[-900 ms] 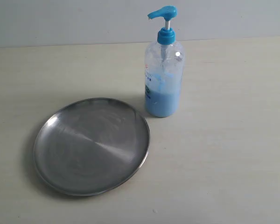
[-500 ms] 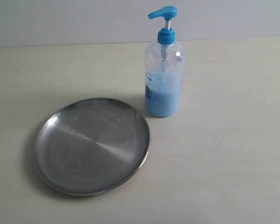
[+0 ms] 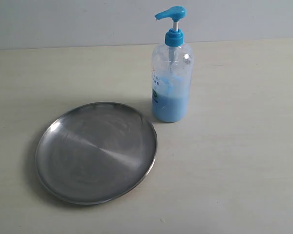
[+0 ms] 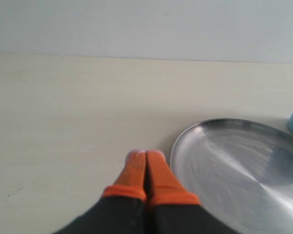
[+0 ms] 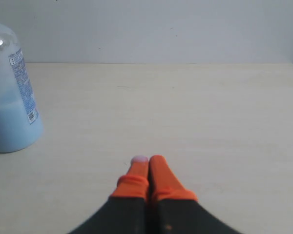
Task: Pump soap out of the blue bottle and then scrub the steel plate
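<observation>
The blue bottle (image 3: 170, 83) stands upright on the table, its bright blue pump head (image 3: 172, 13) raised and pale blue liquid filling its lower part. The steel plate (image 3: 95, 152) lies flat to its front left, apart from it. No soap shows on the plate. Neither gripper appears in the exterior view. In the left wrist view my left gripper (image 4: 146, 155) is shut with orange fingers pressed together, just beside the steel plate's rim (image 4: 178, 146). In the right wrist view my right gripper (image 5: 148, 160) is shut and empty, well away from the blue bottle (image 5: 12, 97).
The pale wooden table (image 3: 244, 161) runs back to a plain grey-white wall (image 3: 78, 22). Only the bottle and the plate lie on it.
</observation>
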`<move>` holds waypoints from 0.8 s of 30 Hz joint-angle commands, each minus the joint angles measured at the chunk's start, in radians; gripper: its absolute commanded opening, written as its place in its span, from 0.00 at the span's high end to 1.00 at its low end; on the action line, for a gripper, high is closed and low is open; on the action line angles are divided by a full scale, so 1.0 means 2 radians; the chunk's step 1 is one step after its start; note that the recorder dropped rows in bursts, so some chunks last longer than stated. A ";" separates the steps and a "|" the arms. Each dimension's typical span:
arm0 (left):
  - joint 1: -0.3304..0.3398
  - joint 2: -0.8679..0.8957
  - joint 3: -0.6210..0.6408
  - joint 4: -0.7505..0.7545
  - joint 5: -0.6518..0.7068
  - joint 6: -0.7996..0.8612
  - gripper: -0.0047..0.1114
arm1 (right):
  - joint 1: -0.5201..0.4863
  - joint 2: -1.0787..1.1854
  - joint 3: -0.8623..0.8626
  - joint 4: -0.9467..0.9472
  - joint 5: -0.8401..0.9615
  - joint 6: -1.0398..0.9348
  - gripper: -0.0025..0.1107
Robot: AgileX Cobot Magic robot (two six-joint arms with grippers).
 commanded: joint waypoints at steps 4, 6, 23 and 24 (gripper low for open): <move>0.001 -0.003 0.001 0.000 -0.004 -0.001 0.96 | -0.003 0.006 0.003 -0.003 -0.016 0.000 0.98; 0.001 -0.003 0.001 0.000 -0.004 -0.001 0.96 | -0.003 0.018 0.003 -0.003 -0.019 0.000 0.98; 0.001 -0.003 0.001 0.000 -0.004 -0.001 0.96 | -0.003 0.157 -0.074 -0.003 -0.021 0.000 0.98; 0.001 -0.003 0.001 0.000 -0.004 -0.001 0.96 | -0.003 0.163 -0.078 -0.003 -0.021 0.000 0.98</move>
